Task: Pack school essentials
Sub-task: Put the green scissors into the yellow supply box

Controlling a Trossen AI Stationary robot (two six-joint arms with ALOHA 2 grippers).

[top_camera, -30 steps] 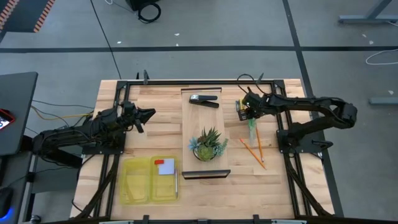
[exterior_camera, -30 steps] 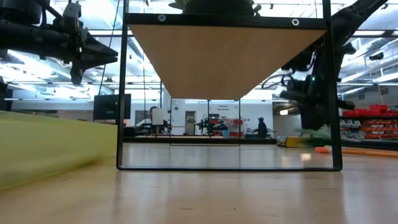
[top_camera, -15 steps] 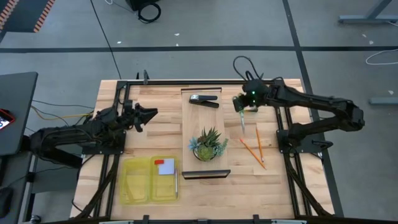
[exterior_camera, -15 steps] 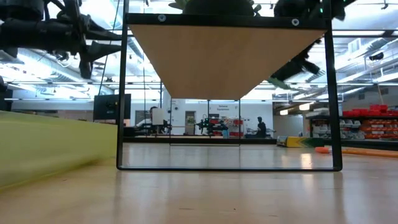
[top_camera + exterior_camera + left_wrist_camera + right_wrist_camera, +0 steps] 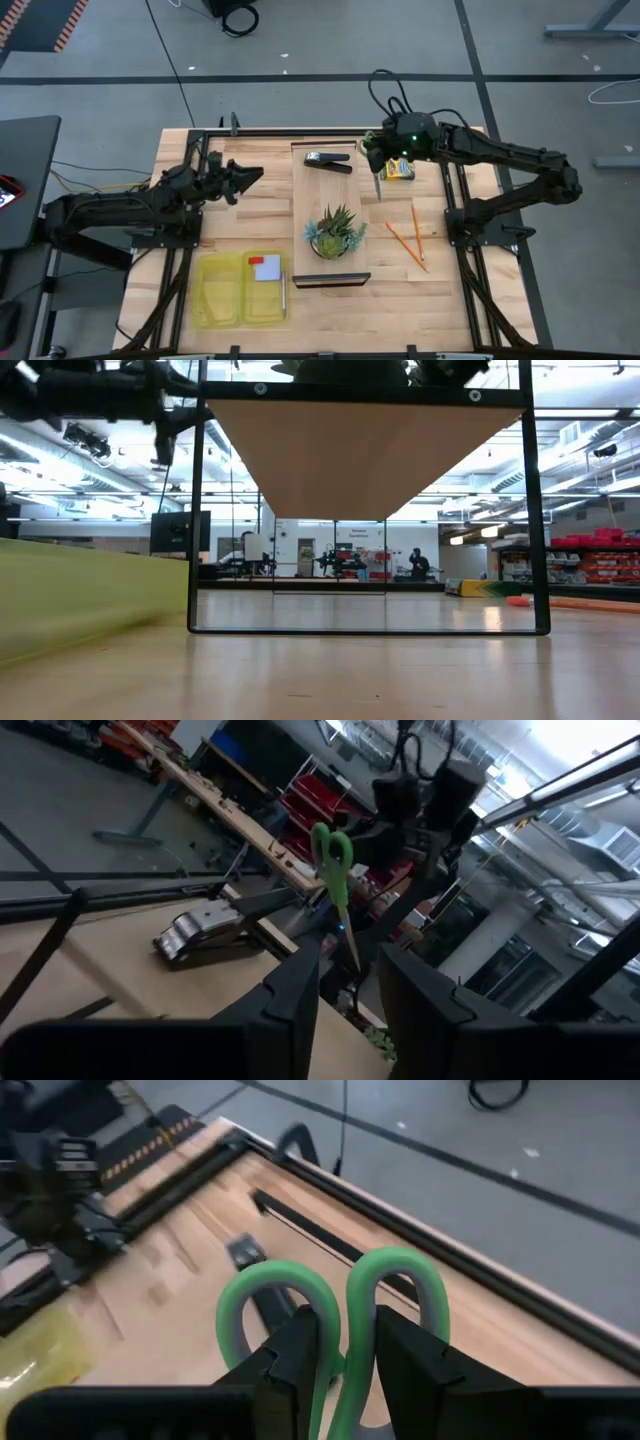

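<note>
Right gripper (image 5: 378,166): clamped on one pair of green-handled scissors (image 5: 379,184), held in the air beside the raised shelf (image 5: 300,210), blades hanging down. Its wrist view shows the two handle loops (image 5: 330,1315) pinched between the fingers. Left gripper (image 5: 250,178): fingers parted, empty, hovering left of the shelf. Yellow tray (image 5: 215,292): one pale blue note pad (image 5: 266,272) bearing one red piece (image 5: 257,262). Tabletop: one crayon box (image 5: 400,171), two orange pencils (image 5: 413,235). Shelf: one black stapler (image 5: 329,160), one potted plant (image 5: 333,233).
</note>
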